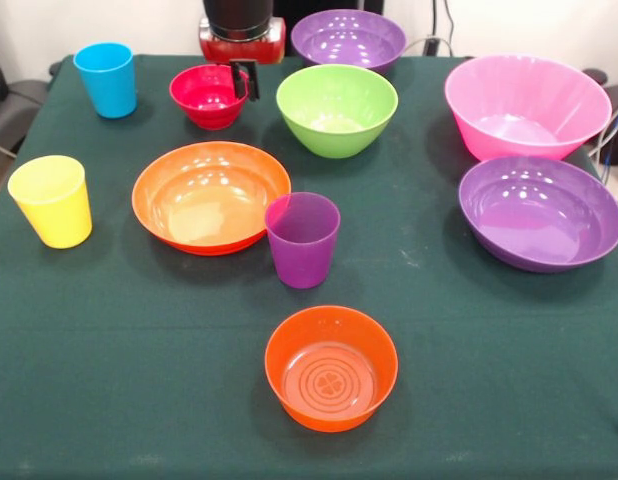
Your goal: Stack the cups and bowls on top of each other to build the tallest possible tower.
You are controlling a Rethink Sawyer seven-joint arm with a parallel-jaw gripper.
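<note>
- We see the hand [244, 80] at the worktop's [139, 400] far edge, its fingers pinching the rim of the small red bowl [207, 95].
- Nothing is stacked; cups and bowls stand apart.

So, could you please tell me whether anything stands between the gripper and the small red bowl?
Nothing visible does. The gripper is already at the small red bowl, with its tips at the bowl's rim on the side toward the lime green bowl, which stands apart.

Cups [303, 239] and bowls [211, 196] — upright, unstacked.
</note>
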